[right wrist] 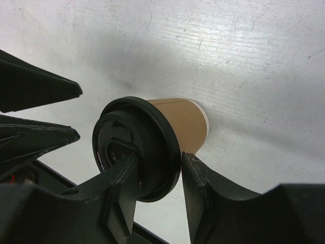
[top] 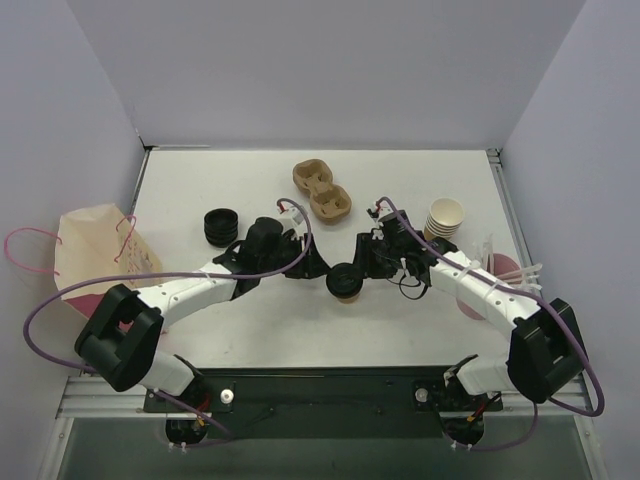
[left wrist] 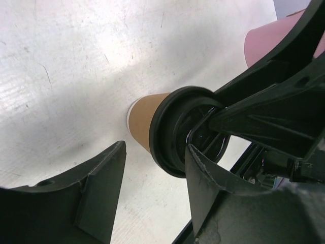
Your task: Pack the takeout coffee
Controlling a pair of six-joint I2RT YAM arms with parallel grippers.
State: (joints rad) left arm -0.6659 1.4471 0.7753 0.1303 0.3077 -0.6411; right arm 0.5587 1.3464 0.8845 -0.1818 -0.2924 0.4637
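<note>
The right hand pinches the black lid rim of the takeout coffee, which is near the middle of the table, a little toward its near edge. The left hand is spread open just beside the cup.

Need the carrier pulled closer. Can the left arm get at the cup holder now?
Probably yes: the left gripper is open and empty, and the cup holder lies a short way beyond it, with nothing standing between them.

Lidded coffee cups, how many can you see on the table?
1: the takeout coffee, mid table, gripped at its rim by the right tool. None seems hidden.
</note>
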